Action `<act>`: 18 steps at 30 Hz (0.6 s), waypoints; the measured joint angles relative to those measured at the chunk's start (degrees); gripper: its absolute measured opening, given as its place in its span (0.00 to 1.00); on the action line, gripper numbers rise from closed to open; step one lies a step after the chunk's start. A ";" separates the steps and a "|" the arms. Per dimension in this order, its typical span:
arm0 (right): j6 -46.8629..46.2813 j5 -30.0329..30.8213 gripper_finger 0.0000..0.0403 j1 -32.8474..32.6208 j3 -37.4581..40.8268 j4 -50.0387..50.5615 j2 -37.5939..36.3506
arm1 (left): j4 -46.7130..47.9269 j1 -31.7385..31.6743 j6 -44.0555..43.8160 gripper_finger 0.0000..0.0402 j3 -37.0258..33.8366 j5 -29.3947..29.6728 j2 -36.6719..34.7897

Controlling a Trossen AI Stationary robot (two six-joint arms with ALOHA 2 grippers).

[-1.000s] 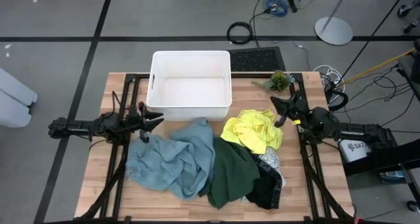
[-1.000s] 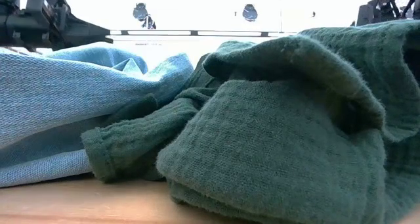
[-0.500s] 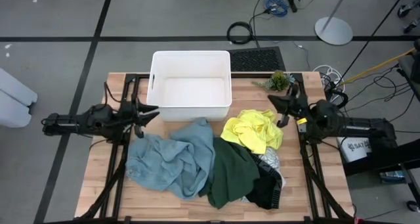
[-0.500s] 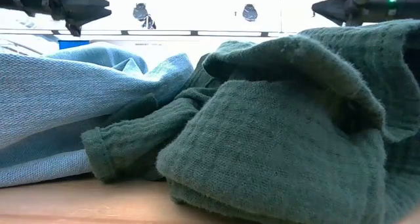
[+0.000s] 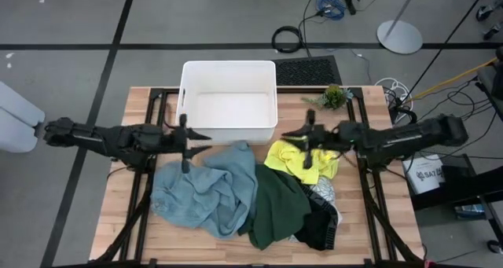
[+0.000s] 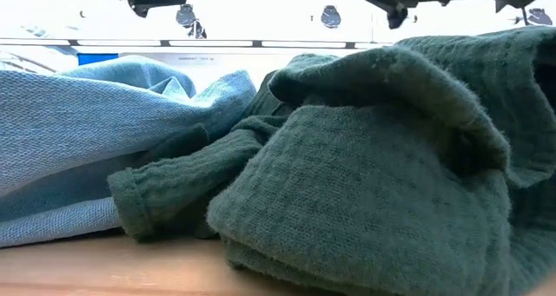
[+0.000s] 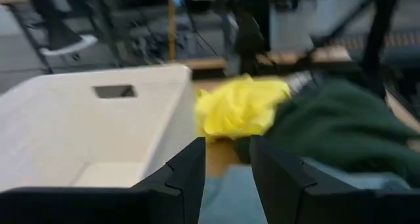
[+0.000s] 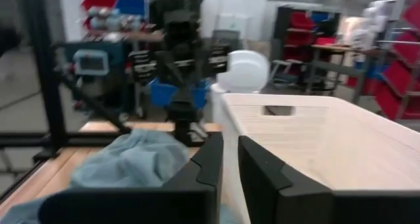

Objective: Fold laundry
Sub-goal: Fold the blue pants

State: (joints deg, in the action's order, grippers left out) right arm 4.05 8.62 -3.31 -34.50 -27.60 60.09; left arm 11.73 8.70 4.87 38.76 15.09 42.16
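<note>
The laundry lies in a heap on the wooden table: a light blue garment (image 5: 206, 191) at the left, a dark green one (image 5: 279, 207) in the middle, a yellow one (image 5: 308, 156) at the right, and black (image 5: 321, 229) and patterned (image 5: 322, 193) pieces at the near right. My left gripper (image 5: 206, 134) hovers open above the blue garment's far edge, beside the tub. My right gripper (image 5: 285, 136) hovers above the yellow garment's left edge, with a narrow gap between its fingers (image 8: 211, 159). Both point level toward the table's middle and hold nothing.
A rigid white tub (image 5: 229, 64) stands at the table's far middle, just beyond both grippers. A small green plant (image 5: 335, 95) sits at the far right. Bare wood (image 5: 118, 221) shows at the near left. Black frame rails (image 5: 369, 197) run along both sides.
Both arms have risen and reached out from the table's sides toward its middle. My left gripper has gone toward the right edge, my right gripper toward the left edge, and both have levelled out. The laundry has not moved.
</note>
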 joint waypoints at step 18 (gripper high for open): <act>4.59 0.23 0.38 -9.97 -35.28 17.75 36.43 | 16.96 14.33 -4.01 0.32 17.27 10.12 12.79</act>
State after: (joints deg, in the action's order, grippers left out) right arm 8.63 8.85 -13.28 -69.78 -9.85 96.52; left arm 28.70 23.03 0.86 56.03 25.21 54.95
